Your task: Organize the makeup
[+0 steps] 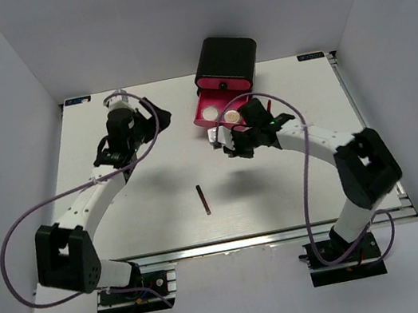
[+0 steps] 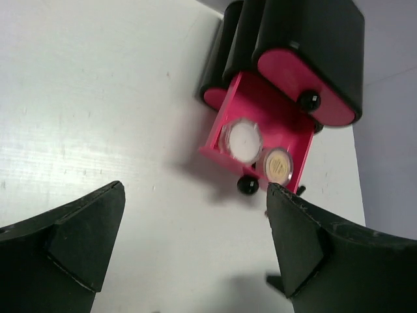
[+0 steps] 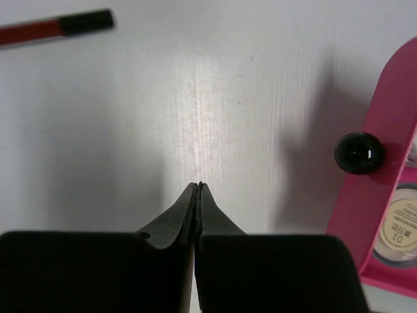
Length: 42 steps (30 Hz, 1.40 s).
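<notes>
Nearest you, the dark red stick (image 1: 203, 200) lies on the table (image 1: 164, 225), its end cut off in the right wrist view. Your right gripper (image 3: 197, 187) has its jaws pressed together, empty; the left gripper (image 2: 195, 192) has its jaws wide. Beyond, two round compacts (image 2: 242, 139) sit in the open pink drawer (image 2: 260, 104), one blurred.

Bright, even overhead light on the flat white table (image 1: 147, 216); soft grey shadows pool under the white right arm (image 1: 315, 138) & beside the open pink plastic drawer (image 2: 260, 104). Glare dots on its glossy round black knob (image 3: 358, 153). In right wrist view the thin dark red stick w/ black cap (image 3: 55, 26) looks slightly blurred.
</notes>
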Tool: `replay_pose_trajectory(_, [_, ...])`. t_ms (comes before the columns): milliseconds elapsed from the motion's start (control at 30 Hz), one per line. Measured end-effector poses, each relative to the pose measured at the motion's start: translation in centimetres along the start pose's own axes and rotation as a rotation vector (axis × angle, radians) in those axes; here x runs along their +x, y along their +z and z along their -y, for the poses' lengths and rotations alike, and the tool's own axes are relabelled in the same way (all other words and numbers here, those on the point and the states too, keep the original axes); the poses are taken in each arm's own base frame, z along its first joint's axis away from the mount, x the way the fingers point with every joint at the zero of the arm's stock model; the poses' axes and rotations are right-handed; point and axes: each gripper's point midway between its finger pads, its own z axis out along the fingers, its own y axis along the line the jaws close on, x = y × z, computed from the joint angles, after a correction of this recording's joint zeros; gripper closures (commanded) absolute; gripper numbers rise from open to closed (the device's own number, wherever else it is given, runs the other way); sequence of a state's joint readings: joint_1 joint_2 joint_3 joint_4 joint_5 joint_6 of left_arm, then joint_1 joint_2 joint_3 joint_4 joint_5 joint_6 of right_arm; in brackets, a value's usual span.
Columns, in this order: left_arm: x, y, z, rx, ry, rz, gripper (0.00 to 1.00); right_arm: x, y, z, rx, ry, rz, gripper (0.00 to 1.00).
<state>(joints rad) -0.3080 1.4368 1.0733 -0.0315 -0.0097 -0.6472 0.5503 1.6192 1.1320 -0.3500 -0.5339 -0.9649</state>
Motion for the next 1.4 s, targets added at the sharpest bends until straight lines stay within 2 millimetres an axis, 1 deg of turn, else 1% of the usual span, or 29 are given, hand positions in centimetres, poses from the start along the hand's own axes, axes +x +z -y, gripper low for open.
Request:
replay_pose_trajectory(67, [1.2,-1.5,-0.8,-0.008,-0.015,-0.004,0.02,1.5,2.0,0.9,0.037,0.018,-0.071,1.00])
replay_pose_trajectory(100, [2.1,-2.1,-1.2,-0.012,-0.022,-0.013,0.02,2.3,2.8,1.4,0.064,0.022,-0.107,1.00])
replay_pose_trajectory(167, [4.2,-3.1,-2.5,-0.033,-0.044,-0.040,0.02,3.7,4.0,2.7,0.135,0.026,-0.169,1.00])
replay_pose_trajectory(267, [6.9,-4.0,-4.6,-0.079,-0.078,-0.078,0.02,4.6,4.9,5.0,0.269,-0.010,-0.204,1.00])
replay_pose_trajectory(300, [7.5,-4.3,-5.1,-0.092,-0.089,-0.085,0.02,4.9,5.1,5.7,0.310,-0.023,-0.209,1.00])
replay_pose_trajectory(367, [8.0,-4.6,-5.7,-0.105,-0.108,-0.087,0.02,5.5,5.5,6.8,0.386,-0.047,-0.222,1.00])
replay_pose_trajectory(433, [7.9,-4.9,-5.8,-0.112,-0.117,-0.075,0.02,6.3,6.1,7.8,0.450,-0.076,-0.238,1.00])
replay_pose_trajectory(600, [6.7,-5.5,-5.4,-0.102,-0.128,-0.030,0.02,8.4,7.1,10.4,0.606,-0.156,-0.297,1.00])
replay_pose_trajectory(633, [6.6,-5.6,-5.4,-0.103,-0.131,-0.024,0.02,8.7,7.1,10.9,0.637,-0.170,-0.309,0.89])
replay_pose_trajectory(700, [6.6,-5.7,-5.5,-0.103,-0.138,-0.017,0.02,8.8,6.7,11.9,0.696,-0.190,-0.324,0.75])
replay_pose_trajectory(733, [6.8,-5.8,-5.6,-0.105,-0.143,-0.016,0.02,8.7,6.5,12.2,0.717,-0.195,-0.327,0.61])
replay_pose_trajectory(833, [7.5,-5.8,-6.1,-0.116,-0.153,-0.027,0.02,8.0,5.6,13.4,0.780,-0.218,-0.326,0.57])
replay_pose_trajectory(900, [8.0,-5.9,-6.5,-0.126,-0.158,-0.038,0.02,7.4,5.2,14.3,0.815,-0.223,-0.321,0.56])
replay_pose_trajectory(1033, [7.9,-5.8,-6.4,-0.121,-0.163,-0.033,0.02,6.7,4.8,15.9,0.858,-0.221,-0.319,0.55])
replay_pose_trajectory(1100, [7.8,-5.8,-6.3,-0.118,-0.167,-0.030,0.02,6.7,4.8,16.6,0.868,-0.213,-0.324,0.51])
replay_pose_trajectory(1200, [7.7,-5.8,-6.1,-0.109,-0.173,-0.026,0.02,7.2,4.6,17.9,0.874,-0.193,-0.343,0.50])
replay_pose_trajectory(1233, [7.7,-5.7,-6.1,-0.107,-0.176,-0.024,0.02,7.5,4.6,18.4,0.878,-0.182,-0.347,0.45])
replay_pose_trajectory(1300, [7.6,-5.7,-6.0,-0.103,-0.179,-0.023,0.02,7.9,4.2,19.6,0.884,-0.158,-0.355,0.44])
replay_pose_trajectory(1333, [7.6,-5.7,-5.9,-0.101,-0.181,-0.024,0.02,8.0,4.0,20.2,0.890,-0.150,-0.356,0.39])
replay_pose_trajectory(1400, [7.7,-5.7,-5.9,-0.099,-0.182,-0.026,0.02,8.2,3.6,20.8,0.890,-0.138,-0.352,0.36])
